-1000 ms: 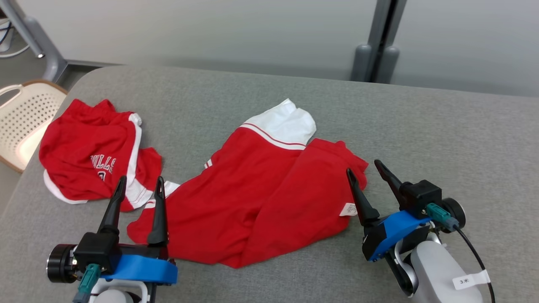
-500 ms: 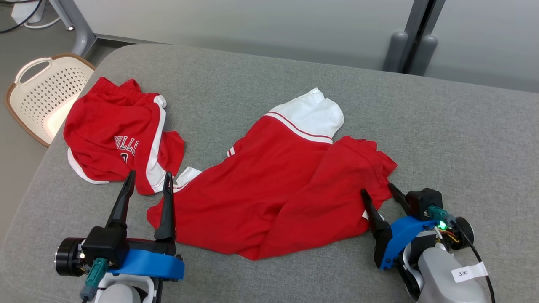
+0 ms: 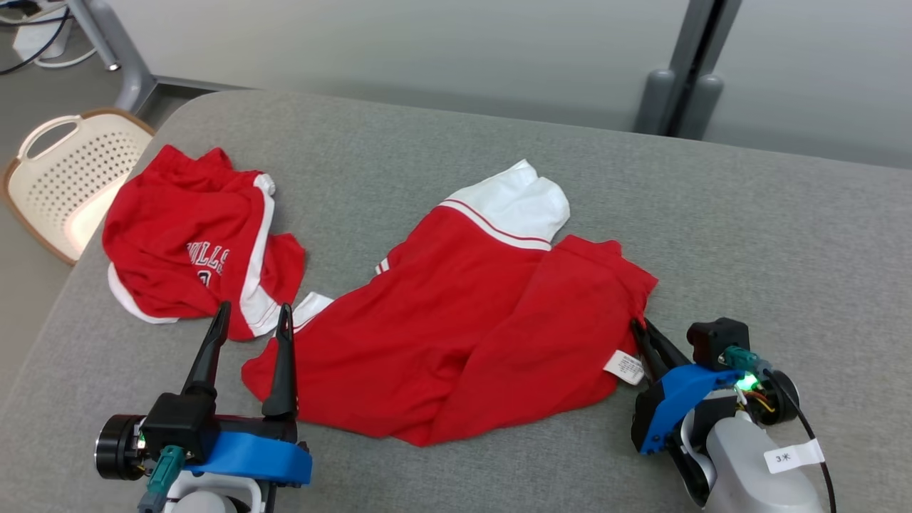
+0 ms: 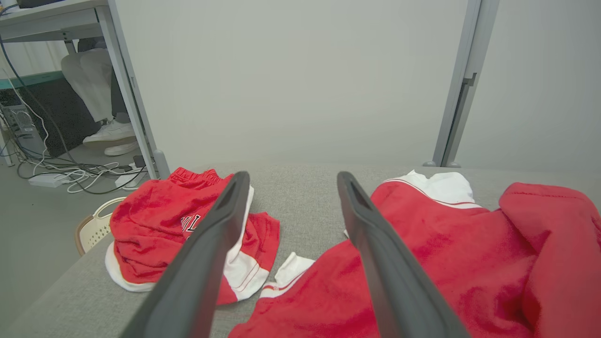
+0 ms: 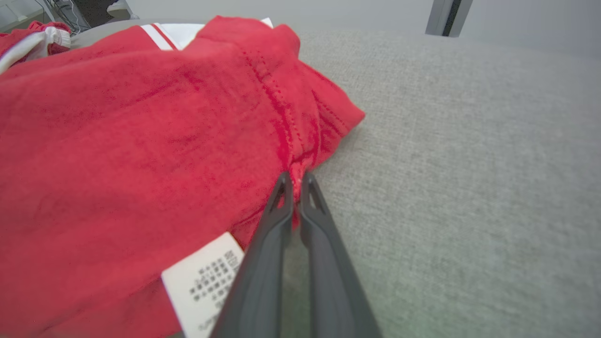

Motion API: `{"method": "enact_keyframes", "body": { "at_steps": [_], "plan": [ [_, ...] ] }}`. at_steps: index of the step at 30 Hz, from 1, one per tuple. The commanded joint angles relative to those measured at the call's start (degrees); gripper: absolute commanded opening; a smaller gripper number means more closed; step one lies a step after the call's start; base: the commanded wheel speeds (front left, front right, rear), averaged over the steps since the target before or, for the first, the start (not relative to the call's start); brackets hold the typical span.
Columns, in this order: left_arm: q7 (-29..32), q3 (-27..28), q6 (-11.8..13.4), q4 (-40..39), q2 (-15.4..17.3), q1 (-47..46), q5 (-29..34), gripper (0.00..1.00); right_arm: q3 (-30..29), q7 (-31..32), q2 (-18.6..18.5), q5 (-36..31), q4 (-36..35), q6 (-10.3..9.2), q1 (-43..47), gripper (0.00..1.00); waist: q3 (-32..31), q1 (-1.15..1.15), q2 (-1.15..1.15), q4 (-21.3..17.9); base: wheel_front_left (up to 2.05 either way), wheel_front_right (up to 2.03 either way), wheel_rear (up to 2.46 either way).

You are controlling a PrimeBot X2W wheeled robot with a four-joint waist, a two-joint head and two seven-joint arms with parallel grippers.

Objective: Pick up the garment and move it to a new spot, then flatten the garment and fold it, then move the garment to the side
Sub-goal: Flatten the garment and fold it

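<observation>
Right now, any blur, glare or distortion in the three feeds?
Head view: sharp, evenly lit, no glare on the table; a small green light glows at lower right. Left wrist view: the near fingers look soft. Right wrist view: the label is too blurred to read; the red shirt beyond is sharper.

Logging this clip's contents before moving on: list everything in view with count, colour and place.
spread garment: one, red with white sleeve, mid-table
crumpled garment: one, red with white trim, table's left end
label: one, white, spread garment's near right edge
table: one, grey, under both garments
basket: one, cream, floor left of table
post: one, grey, behind table
cables: several, dark and white, floor far left
shoes: two, white, on a person's feet under a desk
left gripper: one, dark fingers, open near spread garment's left end
right gripper: one, dark fingers, shut on spread garment's right edge
</observation>
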Motion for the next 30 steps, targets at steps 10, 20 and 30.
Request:
{"method": "enact_keyframes", "body": {
  "at_steps": [10, 20, 30],
  "plan": [
    [-0.2, 0.1, -0.4, 0.0, -0.1, 1.5, 0.0, 1.00, -1.8, 0.0, -0.9, 3.4, -17.0, 0.01, 9.6, 0.00, -2.8, -0.01, 0.00, -6.1, 0.00, 0.00, 0.00],
    [-0.2, 0.1, 0.1, -0.1, -0.1, 3.0, -0.6, 1.00, -5.8, 0.0, -1.1, 4.5, -29.8, 0.01, 22.8, 0.00, -4.6, -0.01, 0.00, -9.7, 0.00, 0.00, 0.00],
    [-0.2, 0.2, 0.5, -0.5, -0.1, 3.5, -1.0, 1.00, -13.6, 0.0, -0.6, 3.7, -39.2, 0.01, 37.8, 0.00, -4.6, -0.01, 0.00, -13.1, 0.00, 0.00, 0.00]
  ]
}}
